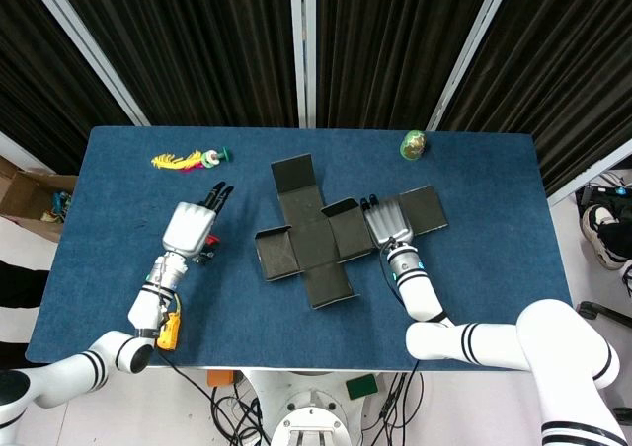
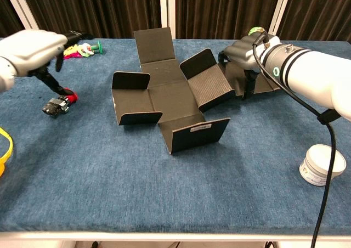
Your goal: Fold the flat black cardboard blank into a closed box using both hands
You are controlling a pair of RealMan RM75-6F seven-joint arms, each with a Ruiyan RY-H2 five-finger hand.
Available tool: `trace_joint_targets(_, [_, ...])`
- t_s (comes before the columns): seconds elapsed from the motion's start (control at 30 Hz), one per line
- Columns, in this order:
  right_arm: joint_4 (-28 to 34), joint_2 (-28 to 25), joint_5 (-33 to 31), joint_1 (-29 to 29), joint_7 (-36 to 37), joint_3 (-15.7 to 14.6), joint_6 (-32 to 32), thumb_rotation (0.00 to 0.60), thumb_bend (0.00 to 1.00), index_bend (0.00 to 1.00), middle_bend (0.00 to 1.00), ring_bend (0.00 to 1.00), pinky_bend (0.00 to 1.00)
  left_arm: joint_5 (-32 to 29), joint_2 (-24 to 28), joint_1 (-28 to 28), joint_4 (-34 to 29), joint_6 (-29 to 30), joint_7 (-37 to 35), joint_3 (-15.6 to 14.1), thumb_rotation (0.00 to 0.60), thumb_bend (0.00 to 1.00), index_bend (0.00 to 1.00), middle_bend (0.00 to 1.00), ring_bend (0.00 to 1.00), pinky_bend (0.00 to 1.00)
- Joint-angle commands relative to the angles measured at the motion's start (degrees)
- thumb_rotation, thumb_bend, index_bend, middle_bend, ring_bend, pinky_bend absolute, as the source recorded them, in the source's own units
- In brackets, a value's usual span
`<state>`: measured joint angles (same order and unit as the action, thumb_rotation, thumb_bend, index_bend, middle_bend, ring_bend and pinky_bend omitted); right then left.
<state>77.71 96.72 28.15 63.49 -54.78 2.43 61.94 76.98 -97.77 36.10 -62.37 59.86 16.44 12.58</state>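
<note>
The black cardboard blank lies mid-bench, its flaps partly raised. At its 3 o'clock side the right hand grips the blank's right wing, fingers close together. At 9 o'clock the left hand hovers above the red push-button, fingers loosely extended, holding nothing.

Bright even light, soft shadows, sharp

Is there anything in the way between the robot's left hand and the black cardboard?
Nothing visible blocks it. The left hand hangs above the red button toy, and only bare blue table lies between it and the black cardboard blank.
</note>
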Motion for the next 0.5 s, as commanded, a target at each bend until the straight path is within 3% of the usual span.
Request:
trace_joint_targets(0.03, [-0.5, 0.2, 0.4, -0.2, -0.7, 0.5, -0.4, 0.6, 0.31, 0.52, 0.45, 0.86, 0.92, -0.6, -1.6, 1.0, 1.1, -0.9, -0.3, -0.2, 0.6, 0.01, 0.03, 0.05, 0.55, 0.88])
trace_joint_targets(0.5, [-0.8, 0.9, 2.7, -1.4, -2.1, 2.5, -0.8, 0.6, 0.31, 0.52, 0.45, 0.87, 0.92, -0.6, -7.0, 3.9, 6.0, -2.1, -3.2, -0.9, 0.6, 0.01, 0.02, 0.05, 0.55, 0.88])
